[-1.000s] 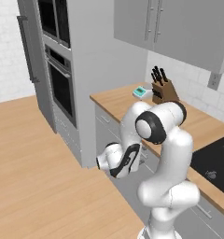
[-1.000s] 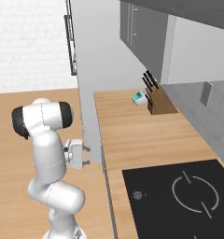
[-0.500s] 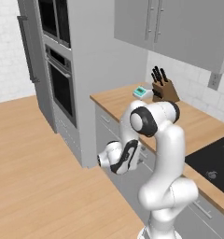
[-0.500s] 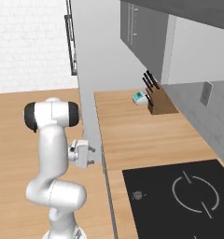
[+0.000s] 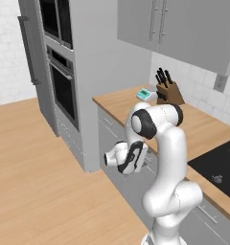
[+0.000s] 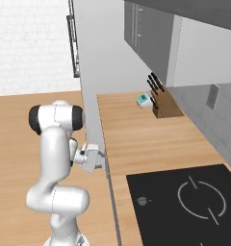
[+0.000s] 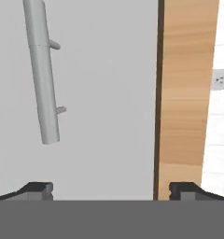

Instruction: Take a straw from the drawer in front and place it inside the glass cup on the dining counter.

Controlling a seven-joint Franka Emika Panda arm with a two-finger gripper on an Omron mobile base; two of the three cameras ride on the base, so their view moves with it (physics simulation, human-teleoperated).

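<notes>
My gripper [image 5: 143, 161] [image 6: 103, 155] is held low against the grey cabinet front under the wood counter, and it is open. In the hand view both fingertips [image 7: 39, 188] stand wide apart with nothing between them, facing the flat grey drawer [image 7: 104, 107] front. The drawer's bar handle [image 7: 43, 79] lies to the upper left of the gripper [image 7: 111, 189], apart from the fingers. The drawer is shut, so the straw is hidden. The glass cup and the dining counter are out of view.
A knife block [image 5: 167, 90] and a small white-green device [image 5: 144, 94] stand at the back of the wood counter [image 6: 141, 139]. A black cooktop [image 6: 185, 202] lies to the right. A tall oven unit [image 5: 59, 76] stands left of the counter, with wood floor [image 5: 35, 182] beside it.
The arm's elbow has swung slightly and the hand has edged closer to the cabinet front. The jaws have stayed open.
</notes>
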